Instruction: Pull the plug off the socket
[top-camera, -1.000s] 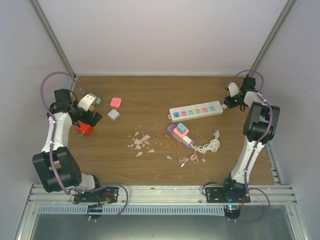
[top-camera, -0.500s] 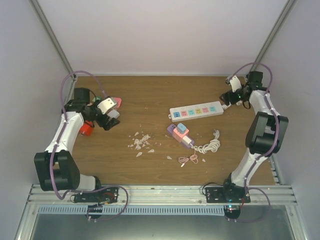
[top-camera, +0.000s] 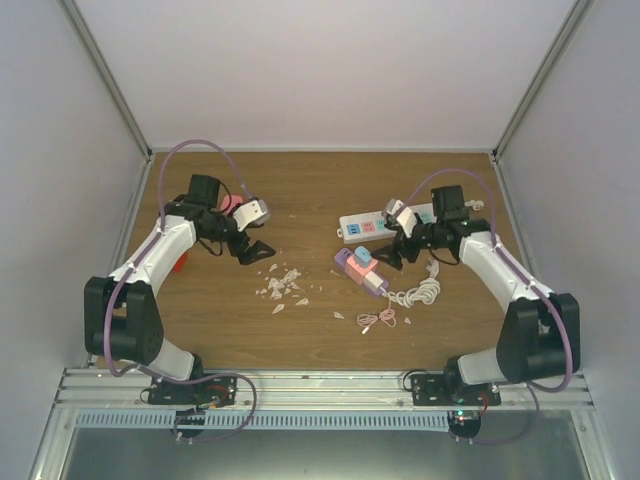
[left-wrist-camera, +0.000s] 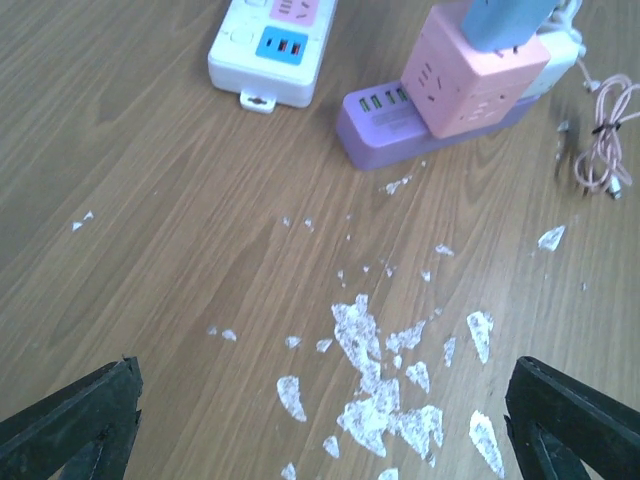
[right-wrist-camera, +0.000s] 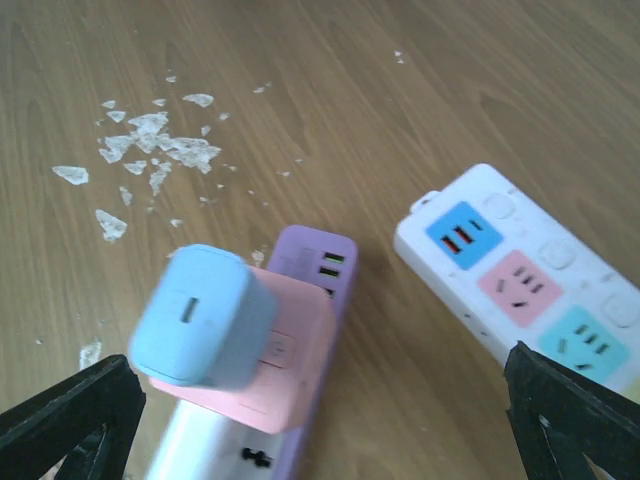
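A light blue plug (right-wrist-camera: 205, 315) sticks up from a pink cube adapter (right-wrist-camera: 290, 375), which sits in a purple socket strip (right-wrist-camera: 322, 258) lying near the table's middle (top-camera: 372, 284). My right gripper (right-wrist-camera: 320, 365) hovers open just above and beside this stack, and its fingers touch nothing; in the top view the right gripper (top-camera: 393, 256) is just to the right of the plug (top-camera: 364, 256). My left gripper (left-wrist-camera: 322, 375) is open and empty over white flakes, well short of the adapter (left-wrist-camera: 475, 75). In the top view the left gripper (top-camera: 252, 250) is left of centre.
A white power strip (right-wrist-camera: 530, 290) with coloured outlets lies just behind the purple one. White flakes (top-camera: 282, 285) are scattered mid-table. A coiled white cord (top-camera: 420, 292) and a pink cable (top-camera: 378, 320) lie to the right, and a red object (top-camera: 176, 262) sits at the left edge.
Both arms have swung in from the table's sides towards the middle. My right gripper left the white strip's right end and opened wide above the purple strip. The left stayed open.
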